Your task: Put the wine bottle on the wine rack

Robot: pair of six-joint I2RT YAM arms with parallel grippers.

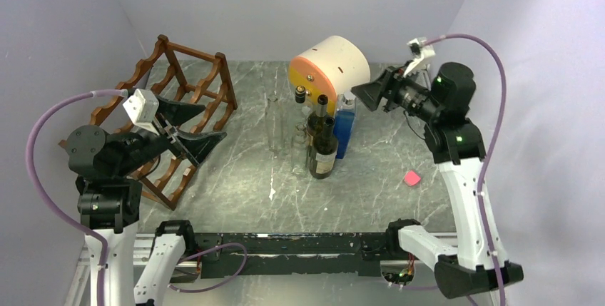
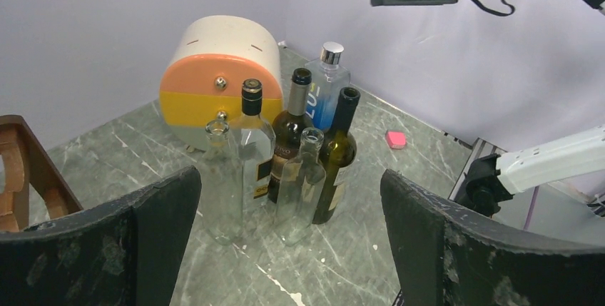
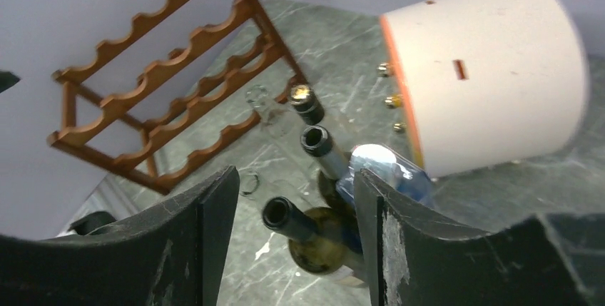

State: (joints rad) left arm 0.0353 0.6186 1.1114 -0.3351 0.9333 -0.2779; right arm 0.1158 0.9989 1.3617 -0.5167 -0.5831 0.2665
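Wine bottle (image 1: pixel 322 157): dark olive glass, round shoulders, long black neck, open mouth, pale label low on the body. Stands upright on the grey marbled table (image 1: pixel 235 177), nearest the arm bases in a tight cluster of bottles. Brown bottle (image 2: pixel 291 135) just beside it, blue bottle (image 1: pixel 345 124) just behind toward the right, clear bottles (image 2: pixel 221 192) on the rack side. Behind the cluster, a cream drum (image 1: pixel 335 60) on its side, face banded orange and yellow.

Rack (image 1: pixel 189 88): reddish-brown wood, scalloped rails, at the far left of the table, well apart from the wine bottle.

Right pincer (image 3: pixel 296 177): fingers apart, clamped on nothing. Hangs above and to the right of the cluster, tilted down at it. From its wrist, wine bottle's mouth visible low in the gap between the fingers, well below them, untouched.

Left pincer (image 1: pixel 214 122): fingers spread wide, clear of everything. Hovers in front of the rack, aimed at the cluster. Wine bottle well apart from it, framed between the fingers in the wrist view.

Writing: letters "LU" readable down the blue bottle. Labels on the wine bottle and brown bottle too small or blurred to read.
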